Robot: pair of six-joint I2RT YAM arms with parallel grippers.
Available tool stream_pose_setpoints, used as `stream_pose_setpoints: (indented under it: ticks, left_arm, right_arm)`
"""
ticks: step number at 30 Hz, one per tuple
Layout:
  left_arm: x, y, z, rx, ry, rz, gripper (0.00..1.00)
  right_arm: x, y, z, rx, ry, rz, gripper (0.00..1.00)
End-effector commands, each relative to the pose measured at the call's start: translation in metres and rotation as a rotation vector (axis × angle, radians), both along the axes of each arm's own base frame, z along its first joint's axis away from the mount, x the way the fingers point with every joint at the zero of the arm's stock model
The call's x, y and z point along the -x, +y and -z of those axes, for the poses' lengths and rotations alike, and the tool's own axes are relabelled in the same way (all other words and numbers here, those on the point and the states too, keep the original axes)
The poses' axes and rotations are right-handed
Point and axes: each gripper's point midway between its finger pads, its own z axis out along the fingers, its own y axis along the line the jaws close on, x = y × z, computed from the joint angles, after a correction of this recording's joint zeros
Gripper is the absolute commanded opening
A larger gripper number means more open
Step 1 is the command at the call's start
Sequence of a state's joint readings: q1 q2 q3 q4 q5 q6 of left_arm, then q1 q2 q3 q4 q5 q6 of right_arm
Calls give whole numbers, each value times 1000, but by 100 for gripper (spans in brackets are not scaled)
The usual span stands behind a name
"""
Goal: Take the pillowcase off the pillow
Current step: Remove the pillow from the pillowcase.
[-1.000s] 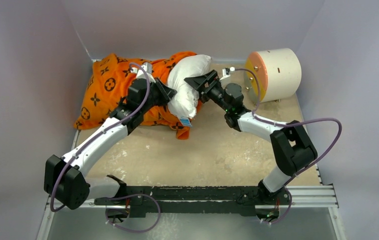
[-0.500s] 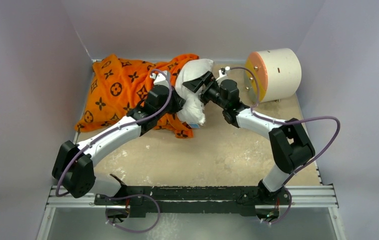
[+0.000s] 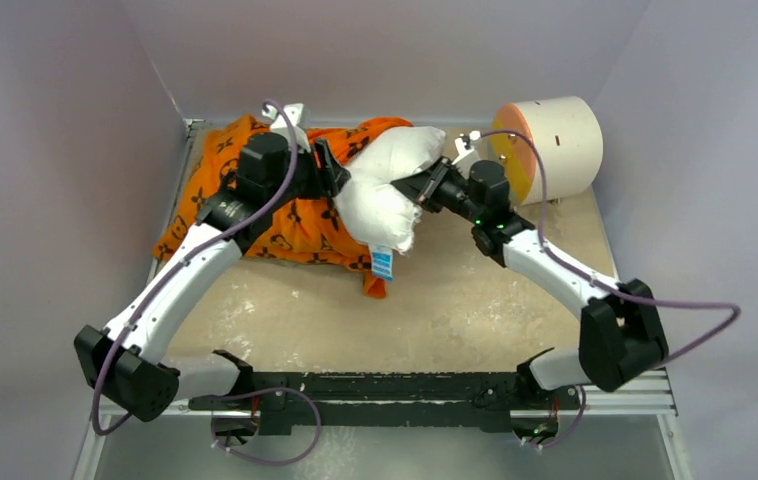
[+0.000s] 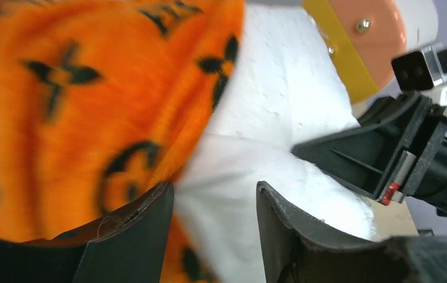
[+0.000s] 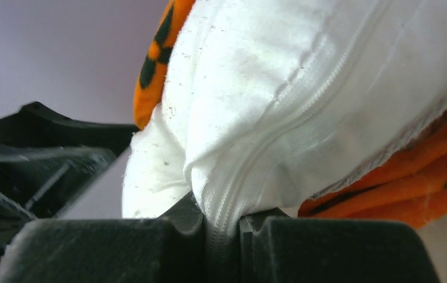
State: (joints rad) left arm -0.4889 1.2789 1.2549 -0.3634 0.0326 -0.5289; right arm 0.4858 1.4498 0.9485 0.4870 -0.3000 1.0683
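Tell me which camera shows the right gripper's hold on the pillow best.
The right wrist view: the right gripper fills the foreground, pinching a fold of the white pillow along its seam. The top view shows the grip small and from above; the left wrist view shows it side-on against the pillow.

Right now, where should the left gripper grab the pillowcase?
Probably the loose rim of the pillowcase beside the bare pillow, coming from the orange side so the left gripper takes cloth only; the right gripper holds the pillow's seam.
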Motion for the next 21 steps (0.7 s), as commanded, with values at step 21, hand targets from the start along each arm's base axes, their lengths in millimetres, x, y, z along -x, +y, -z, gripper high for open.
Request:
stream_pose_setpoints:
  ticks: [21]
  left_arm:
    - [-82,134,47,-46,113,-257,50]
  right_arm:
    - [65,-111,-66,300,-235,1,0]
